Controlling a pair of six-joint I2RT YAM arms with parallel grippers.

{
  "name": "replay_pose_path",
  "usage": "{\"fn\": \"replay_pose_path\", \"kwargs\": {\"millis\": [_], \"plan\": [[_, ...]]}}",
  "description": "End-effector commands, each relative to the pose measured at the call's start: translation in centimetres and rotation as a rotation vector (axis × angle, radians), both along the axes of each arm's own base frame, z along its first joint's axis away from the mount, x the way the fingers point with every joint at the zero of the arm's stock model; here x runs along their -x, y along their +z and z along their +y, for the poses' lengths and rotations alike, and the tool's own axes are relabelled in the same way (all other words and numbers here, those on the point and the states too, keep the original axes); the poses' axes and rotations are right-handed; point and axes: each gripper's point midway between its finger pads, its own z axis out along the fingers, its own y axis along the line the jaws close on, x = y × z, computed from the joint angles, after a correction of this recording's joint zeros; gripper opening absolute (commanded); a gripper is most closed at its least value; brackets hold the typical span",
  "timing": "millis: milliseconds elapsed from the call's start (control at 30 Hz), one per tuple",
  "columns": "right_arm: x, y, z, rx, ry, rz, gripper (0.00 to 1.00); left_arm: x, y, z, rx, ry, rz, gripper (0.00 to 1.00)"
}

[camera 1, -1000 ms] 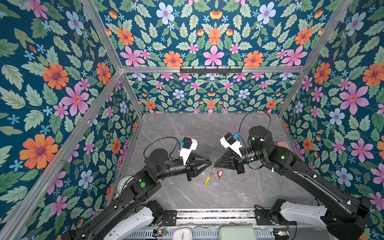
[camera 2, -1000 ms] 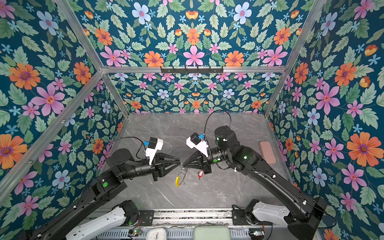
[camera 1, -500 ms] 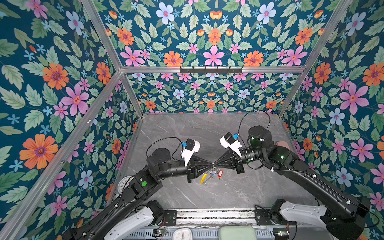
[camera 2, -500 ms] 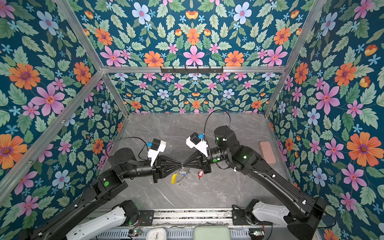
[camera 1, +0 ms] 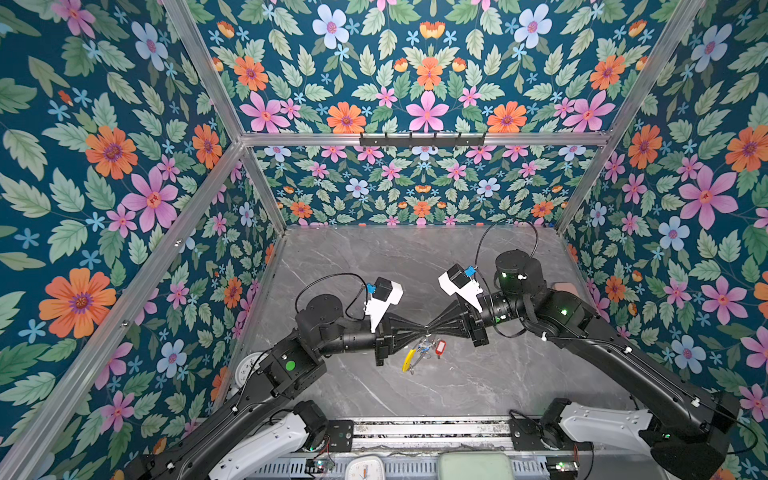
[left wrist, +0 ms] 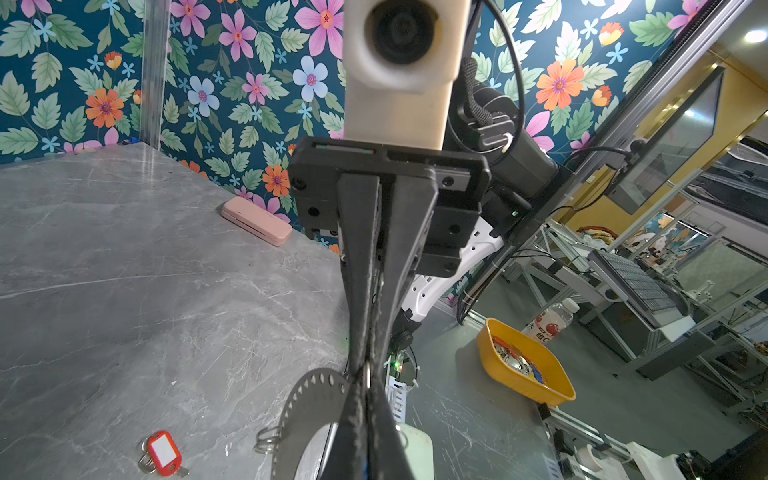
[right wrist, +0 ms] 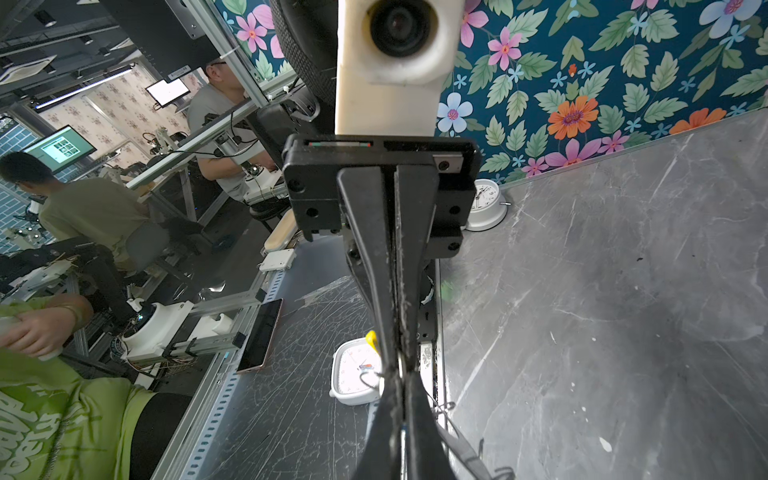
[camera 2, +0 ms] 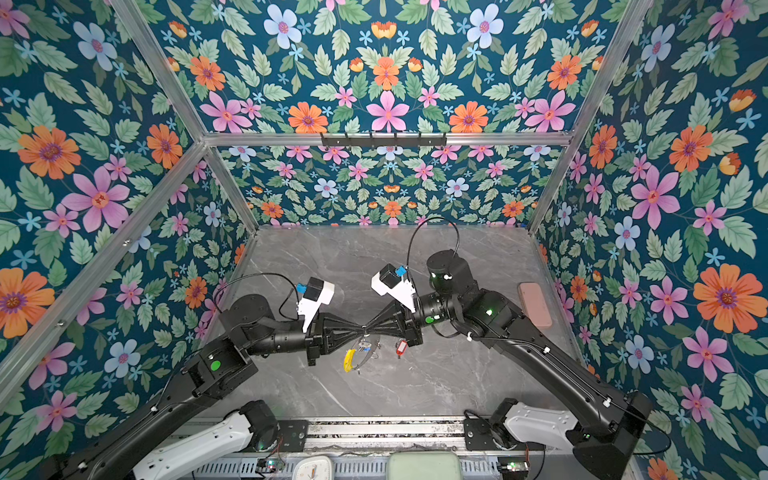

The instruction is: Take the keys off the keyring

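Note:
Above the middle of the table my left gripper and my right gripper meet tip to tip, both shut. The keyring, a dark grey hoop with a row of holes, hangs from that pinch point. Its yellow section dangles lowest, as in a top view. A small metal loop sits right between the tips of my left gripper. From my right gripper the hoop's dark band runs out sideways. A key with a red tag lies loose on the table. A blue-tagged key I cannot make out.
A pink case lies by the right wall. A round white clock stands at the left wall behind my left arm. A square white clock and a pale green pad sit at the front rail. Floral walls close three sides.
My left gripper has reached right to the right gripper's tip and shut there. The hanging keyring has swung a little left. The red-tagged key has stayed put.

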Motion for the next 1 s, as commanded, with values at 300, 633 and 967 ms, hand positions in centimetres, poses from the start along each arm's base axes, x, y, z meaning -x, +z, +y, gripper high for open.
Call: {"fn": "replay_pose_path", "kwargs": {"millis": [300,633,967], "plan": [[-2.3,3.2,-0.9,-0.153,-0.213,-0.128,0.48,-2.3,2.4,1.5,0.155,0.185,-0.076,0.00],[-1.0,1.0,0.9,-0.189,-0.198,-0.144,0.54,-3.4,2.7,2.2,0.229,0.262,-0.078,0.00],[-2.7,0.2,1.1,-0.190,-0.288,-0.183,0.56,-3.4,3.1,2.5,0.284,0.271,-0.069,0.00]]}}
